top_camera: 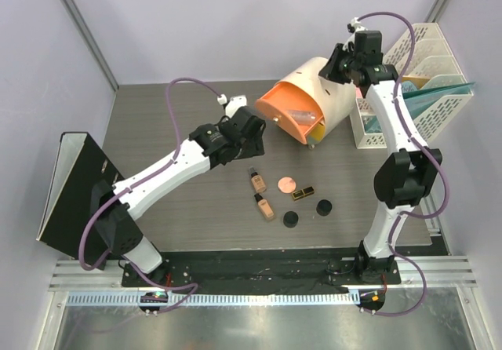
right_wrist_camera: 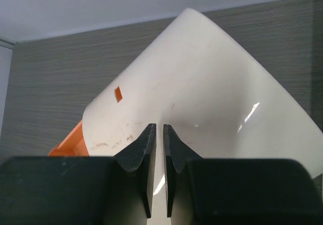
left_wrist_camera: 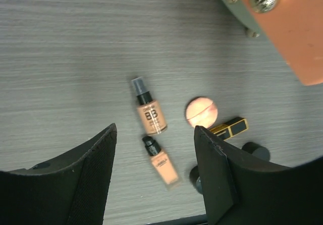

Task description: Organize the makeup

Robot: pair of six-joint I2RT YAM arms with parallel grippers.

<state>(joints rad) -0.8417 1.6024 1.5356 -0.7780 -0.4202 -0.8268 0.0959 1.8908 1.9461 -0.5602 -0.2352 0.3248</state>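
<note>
The left end effector [left_wrist_camera: 155, 129] hangs over the surface [left_wrist_camera: 60, 43] with its two fingers wide apart and nothing in them. I think it waits there so it can come down on one of the little things below. The right end effector [right_wrist_camera: 157, 127] is up at the back of the cream box [right_wrist_camera: 202, 83]. Its fingers are almost together, with only a thin gap, and I cannot tell if they pinch the box. The box leans over with its orange drawer [top_camera: 284, 108] pulled out, likely so the makeup can go in. Something clear [top_camera: 303, 117] lies in that drawer, maybe the clear bottle. The other makeup lies in a little bunch on the surface near the drawer. There is a beige bottle marked BB [left_wrist_camera: 150, 115] and a second beige bottle [left_wrist_camera: 164, 165], both flat with black caps. There is a pink round compact [left_wrist_camera: 201, 111] with a black and gold lipstick [left_wrist_camera: 229, 127] just beside it. There is also one black jar [top_camera: 323, 206] and another black jar [top_camera: 291, 219].
</note>
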